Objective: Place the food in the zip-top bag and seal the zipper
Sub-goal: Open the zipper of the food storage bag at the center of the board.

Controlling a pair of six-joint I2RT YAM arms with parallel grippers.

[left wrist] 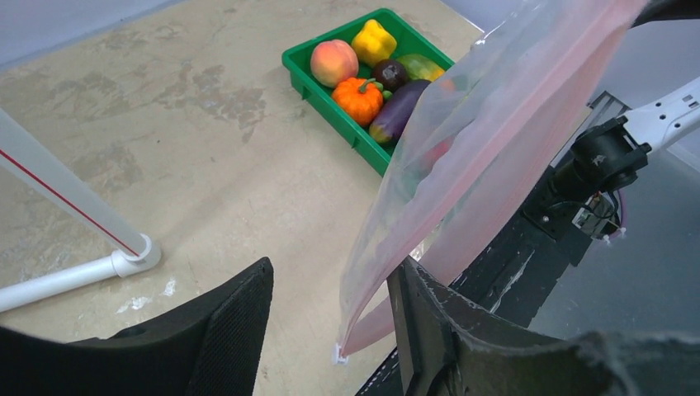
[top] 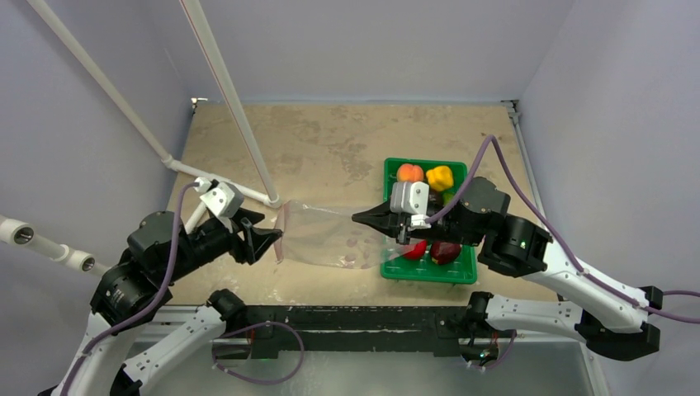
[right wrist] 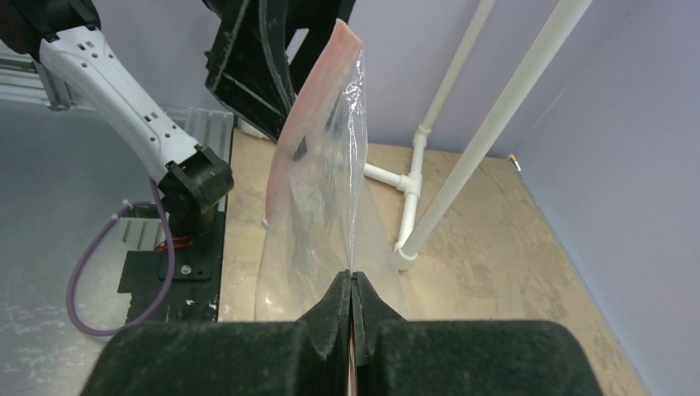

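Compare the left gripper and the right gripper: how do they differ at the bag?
The right gripper is shut, pinching one edge of the bag; the left gripper is open, jaws apart. The left gripper sits at the pink zipper, which lies in its gap, ungripped; the right gripper is on the opposite side. Both point toward each other, with the bag sideways between them.

Robot lab cell: plain walls (top: 371, 41), white pipe frame (top: 239, 115), black mounting rail (top: 347, 318), worn tabletop (top: 330, 140).
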